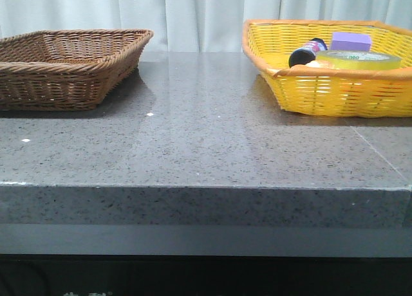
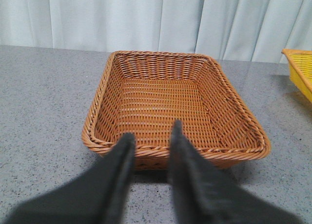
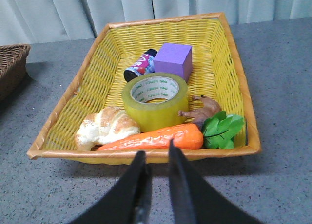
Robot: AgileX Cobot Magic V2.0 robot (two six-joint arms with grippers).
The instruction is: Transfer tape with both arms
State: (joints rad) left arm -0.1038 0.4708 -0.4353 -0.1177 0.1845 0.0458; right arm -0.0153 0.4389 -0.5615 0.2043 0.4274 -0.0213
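both grippers' fingers slightly parted; tape (image 3: 155, 101) lies in yellow basket (image 3: 234, 63); brown basket (image 2: 229, 112) bare.

The brown woven wicker basket (image 1: 67, 64) sits on the grey speckled stone surface (image 1: 206, 141) at the upper left of the front view; the yellow woven plastic basket (image 1: 335, 90) sits at the upper right, well apart. Inside it, the wide roll of yellowish packing tape (image 3: 155, 101) lies centrally, the purple block (image 3: 173, 61) and dark bottle (image 3: 140, 65) behind it, the bread roll (image 3: 105, 126) and orange carrot (image 3: 156, 137) before it.
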